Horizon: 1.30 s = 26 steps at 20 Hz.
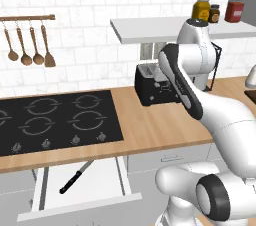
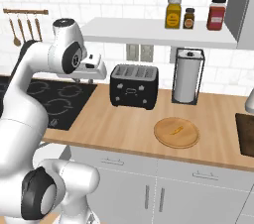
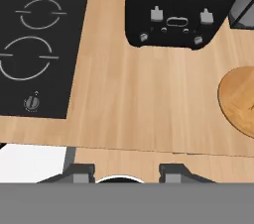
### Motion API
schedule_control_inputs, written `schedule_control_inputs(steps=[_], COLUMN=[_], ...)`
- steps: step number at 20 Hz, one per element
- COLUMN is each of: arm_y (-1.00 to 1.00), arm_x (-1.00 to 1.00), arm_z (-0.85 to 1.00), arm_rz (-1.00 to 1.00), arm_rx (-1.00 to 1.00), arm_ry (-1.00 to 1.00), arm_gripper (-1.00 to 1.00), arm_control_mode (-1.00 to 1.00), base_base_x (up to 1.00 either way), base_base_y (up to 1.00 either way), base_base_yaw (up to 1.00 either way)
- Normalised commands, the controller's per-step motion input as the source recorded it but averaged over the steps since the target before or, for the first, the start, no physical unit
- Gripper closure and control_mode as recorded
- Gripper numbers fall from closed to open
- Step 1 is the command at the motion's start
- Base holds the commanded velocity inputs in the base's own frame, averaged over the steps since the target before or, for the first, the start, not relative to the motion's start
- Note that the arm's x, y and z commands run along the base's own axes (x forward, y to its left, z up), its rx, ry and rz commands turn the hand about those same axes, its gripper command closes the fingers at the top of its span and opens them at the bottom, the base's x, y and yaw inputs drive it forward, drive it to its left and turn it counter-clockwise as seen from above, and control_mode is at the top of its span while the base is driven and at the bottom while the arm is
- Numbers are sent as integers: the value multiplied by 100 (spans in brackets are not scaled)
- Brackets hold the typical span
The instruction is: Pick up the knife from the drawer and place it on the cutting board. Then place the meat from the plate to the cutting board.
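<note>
One slender black-handled knife (image 1: 76,176) lies in the flat white drawer (image 1: 80,192).

The cutting board (image 2: 246,134) is cut off at the edge.

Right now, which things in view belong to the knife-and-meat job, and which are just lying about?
Job:
knife, in the open drawer
meat, on the plate
cutting board, at the right edge
gripper, above the counter

Lying about:
toaster
stove
paper towel roll
hanging wooden spoons
shelf jars
</note>
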Motion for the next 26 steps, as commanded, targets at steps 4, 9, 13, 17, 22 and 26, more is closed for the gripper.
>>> schedule_control_inputs(steps=[4, 9, 13, 17, 22, 26], arm_y=[2, 39, 41, 38, 38, 22], arm_x=[-18, -69, -56, -51, -47, -40], arm_z=[0, -3, -3, -6, -8, -11], arm_rz=[1, 16, 19, 18, 18, 13], arm_rx=[0, 5, 4, 4, 4, 8], arm_ry=[0, 7, 10, 12, 15, 16], arm_gripper=[-100, -100, -100, -100, -100, -100], arm_control_mode=[-100, -100, -100, -100, -100, -100], base_base_x=[0, 0, 0, 0, 0, 0], base_base_y=[0, 0, 0, 0, 0, 0], base_base_yaw=[0, 0, 0, 0, 0, 0])
